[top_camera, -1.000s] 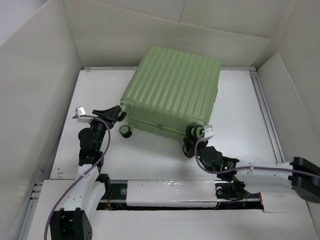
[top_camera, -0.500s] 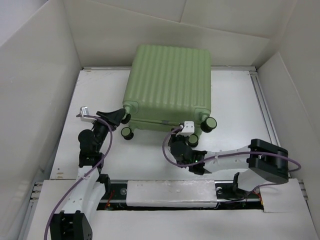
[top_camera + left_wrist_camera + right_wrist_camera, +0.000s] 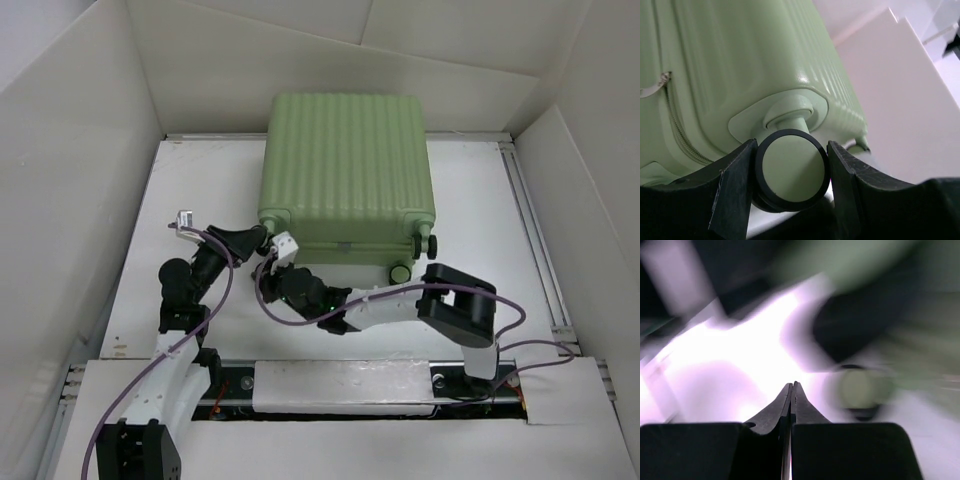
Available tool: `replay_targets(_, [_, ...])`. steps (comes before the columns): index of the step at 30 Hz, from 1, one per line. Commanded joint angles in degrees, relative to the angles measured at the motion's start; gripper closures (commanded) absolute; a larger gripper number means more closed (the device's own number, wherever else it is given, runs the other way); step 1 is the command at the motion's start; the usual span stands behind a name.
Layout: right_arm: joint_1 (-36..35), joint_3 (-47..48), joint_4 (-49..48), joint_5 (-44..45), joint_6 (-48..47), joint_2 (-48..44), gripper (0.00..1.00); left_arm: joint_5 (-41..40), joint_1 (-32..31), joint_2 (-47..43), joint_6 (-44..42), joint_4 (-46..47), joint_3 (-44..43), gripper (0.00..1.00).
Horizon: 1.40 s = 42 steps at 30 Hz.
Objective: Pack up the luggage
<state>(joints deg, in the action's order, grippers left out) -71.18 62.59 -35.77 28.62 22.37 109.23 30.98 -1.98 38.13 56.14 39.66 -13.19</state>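
The luggage (image 3: 345,165) is a pale green ribbed suitcase lying shut at the back middle of the table, wheels toward me. Its lining is hidden. My left gripper (image 3: 254,238) is at its near left corner. In the left wrist view the left gripper (image 3: 792,148) is shut on the near left wheel (image 3: 790,167), one finger on each side. The zip (image 3: 675,120) runs along the shell. My right gripper (image 3: 272,262) reaches across to the same corner. Its fingers are shut and empty in the blurred right wrist view (image 3: 791,386), with a green wheel (image 3: 856,389) to their right.
White walls box in the table (image 3: 200,200) on the left, back and right. The right arm's forearm (image 3: 390,300) lies across the near side of the suitcase. Two more wheels (image 3: 401,272) show at the suitcase's near right corner.
The suitcase has turned and now sits square to the table. My right gripper swept left along its near edge from the right wheel to the left corner. The left gripper moved slightly right.
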Motion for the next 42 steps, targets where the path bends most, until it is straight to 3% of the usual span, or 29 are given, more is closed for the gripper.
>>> replay_targets(1, [-4.15, 2.63, -8.77, -17.36, -1.36, 1.25, 1.0, 13.39, -2.33, 0.02, 0.29, 3.49, -3.07, 1.0])
replay_targets(7, [1.65, -1.58, -24.86, -26.07, 1.96, 3.53, 1.0, 17.45, -2.33, -2.7, 3.19, 3.49, -4.12, 1.0])
replay_targets(11, [2.18, -4.3, -28.4, -21.61, 4.0, 2.31, 1.0, 19.29, -2.33, -4.55, 4.42, 3.49, -4.12, 1.0])
replay_targets(14, [-1.23, -8.26, -15.78, -8.63, 0.4, -6.11, 1.0, 19.29, -2.33, -4.56, 3.72, 3.49, -4.12, 1.0])
replay_targets(15, [-2.11, -9.14, -6.16, -4.58, 0.39, -10.75, 1.0, 19.29, -2.33, -4.56, 3.19, 3.49, -4.12, 1.0])
replay_targets(18, [-2.65, -14.13, 5.32, 3.25, 2.93, -17.01, 1.0, 17.01, -2.33, -2.54, 1.26, 2.97, -4.12, 1.0])
replay_targets(21, [-0.9, -19.76, 18.08, 8.8, 6.27, -26.32, 0.84, 15.69, -2.33, 2.55, -1.2, 2.97, -5.35, 1.0])
replay_targets(22, [0.41, -21.18, 22.37, 8.82, 6.28, -31.4, 0.75, 15.69, -2.33, 5.44, -2.95, 2.97, -6.22, 0.93])
replay_targets(23, [2.25, -22.58, 24.15, 8.04, 6.8, -34.06, 0.71, 15.08, -2.33, 6.51, -2.97, 1.84, -6.23, 0.73])
replay_targets(25, [9.36, -25.83, 27.49, 4.36, 5.76, -41.94, 0.6, 14.29, -2.33, 7.31, -3.49, 1.82, -6.23, 0.51])
replay_targets(28, [19.1, -26.38, 31.27, -0.13, 1.98, -49.18, 0.55, 13.23, -2.33, 6.53, -3.49, 1.82, -6.23, 0.35])
replay_targets(31, [29.64, -25.59, 35.4, -3.74, -0.66, -54.73, 0.53, 14.88, -2.33, 7.04, -3.49, 1.82, -6.76, 0.35])
replay_targets(37, [44.17, -20.49, 42.36, -8.57, -4.52, -55.1, 0.57, 14.9, -3.55, 8.45, -4.64, 1.3, -6.5, 0.4])
replay_targets(39, [50.85, -17.61, 42.36, -13.21, -5.49, -53.52, 0.58, 9.21, -7.58, 9.15, -9.09, -4.39, -8.67, 0.4])
replay_targets(40, [52.79, -16.54, 43.14, -14.55, -5.5, -51.68, 0.59, 5.36, -13.95, 9.16, -10.34, -6.33, -9.65, 0.4])
replay_targets(42, [57.0, -14.61, 43.85, -16.31, -7.33, -50.35, 0.59, -6.95, -20.05, 9.16, -12.62, -10.8, -13.24, 0.39])
